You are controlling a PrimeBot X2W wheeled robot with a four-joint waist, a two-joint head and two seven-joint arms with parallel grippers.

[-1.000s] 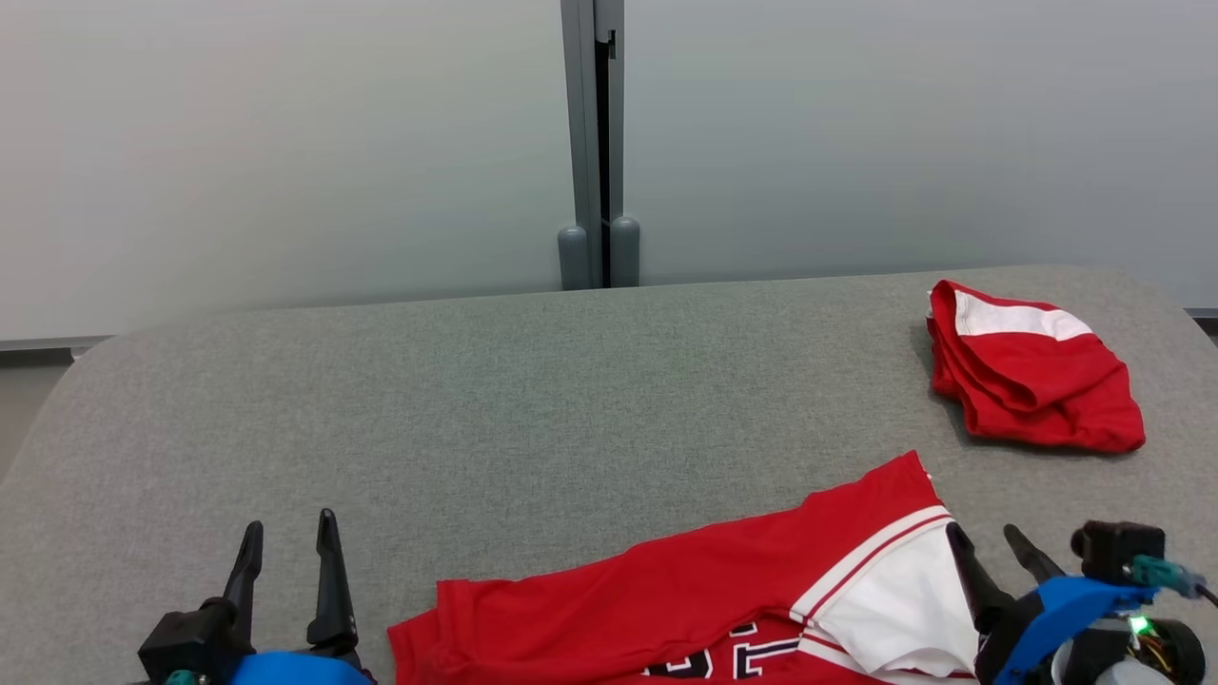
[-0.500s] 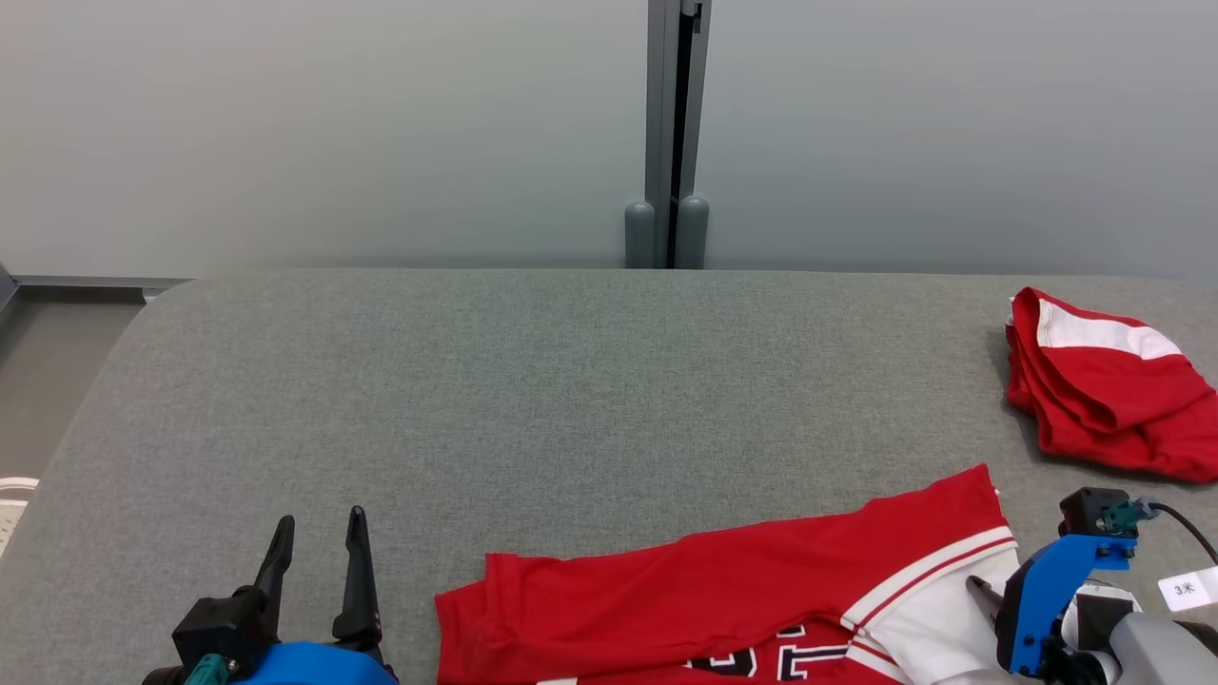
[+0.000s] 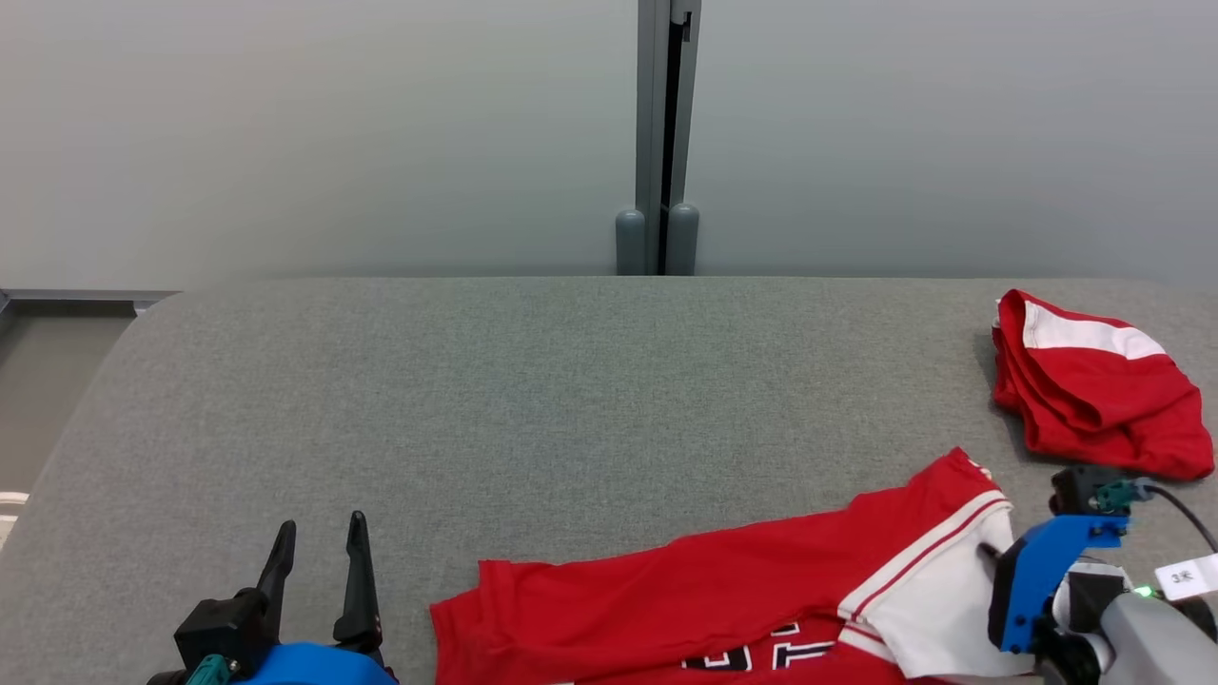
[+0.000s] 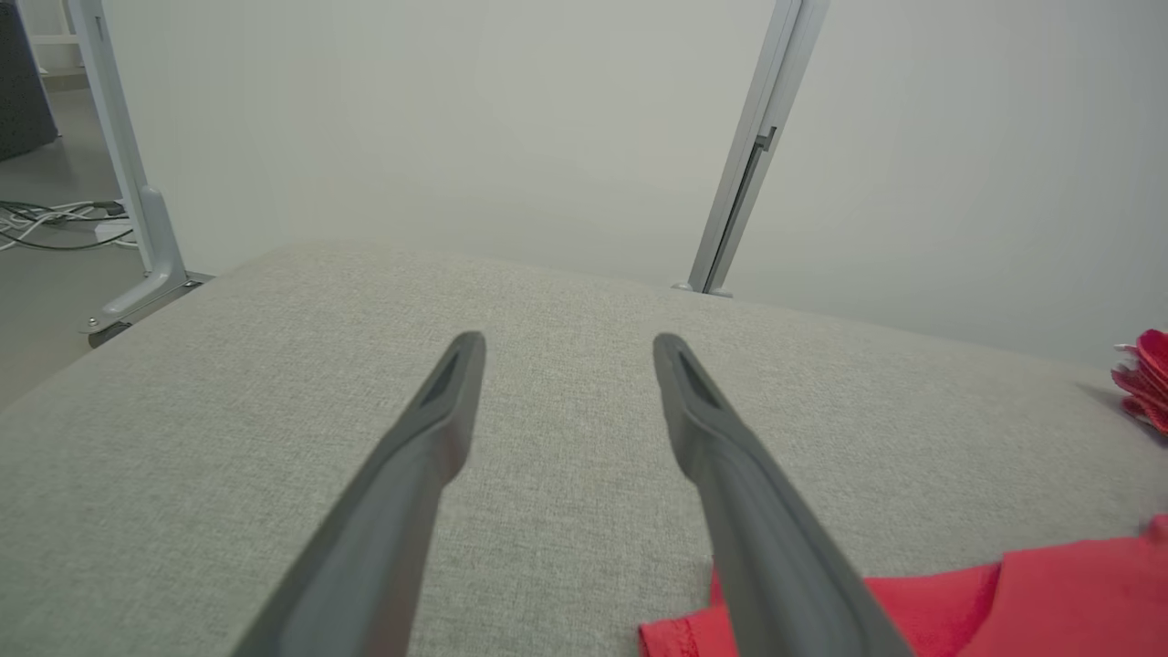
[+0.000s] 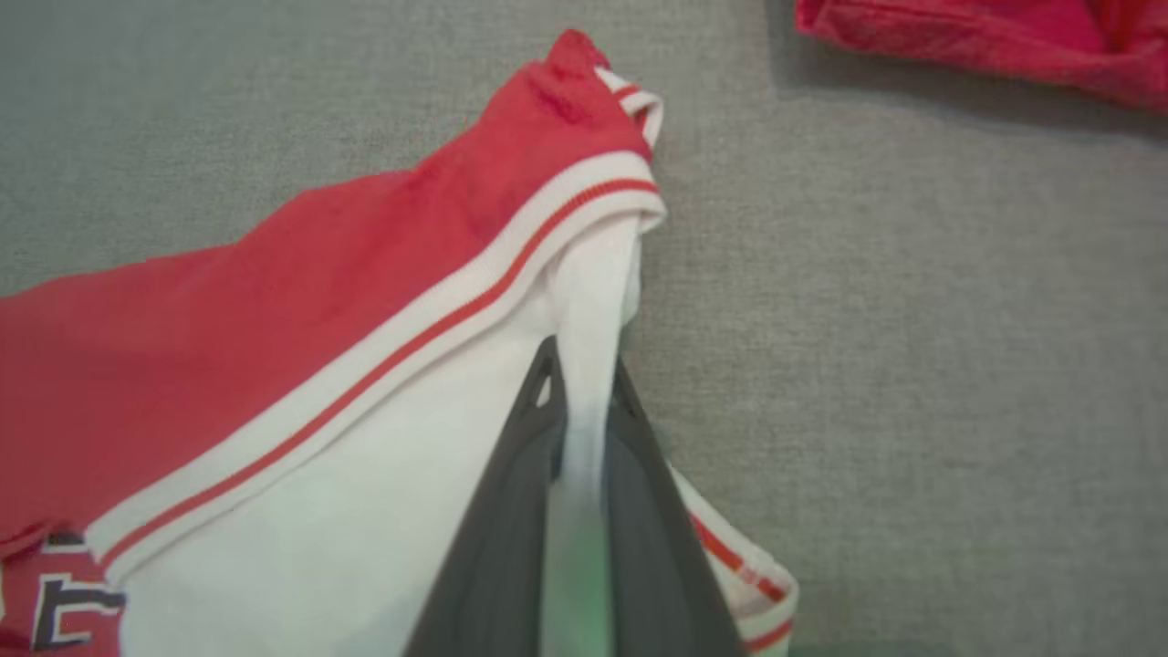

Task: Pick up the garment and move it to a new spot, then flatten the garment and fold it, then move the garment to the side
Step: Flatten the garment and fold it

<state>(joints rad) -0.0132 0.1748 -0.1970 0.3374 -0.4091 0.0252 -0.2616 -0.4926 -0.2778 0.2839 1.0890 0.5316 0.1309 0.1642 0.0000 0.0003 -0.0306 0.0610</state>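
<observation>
A red and white jersey (image 3: 704, 599) with dark lettering lies at the near edge of the grey padded table (image 3: 533, 400). Its white sleeve (image 5: 365, 493) is pinched between the fingers of my right gripper (image 5: 584, 374), which is shut on it. In the head view that gripper (image 3: 994, 557) sits at the jersey's right end, mostly hidden behind its blue mount. My left gripper (image 3: 319, 533) stands open at the lower left, over bare table just left of the jersey's red hem (image 4: 912, 611), with nothing between its fingers (image 4: 447, 411).
A second red garment (image 3: 1094, 390) with a white band lies folded at the table's far right. A grey wall with a vertical post (image 3: 657, 143) stands behind the table. The table's left edge drops to the floor (image 3: 48, 381).
The right gripper dropped onto the white sleeve and shut on it, and the jersey's right end has shifted slightly. The head camera turned, shifting the whole picture. The left gripper stayed open.
</observation>
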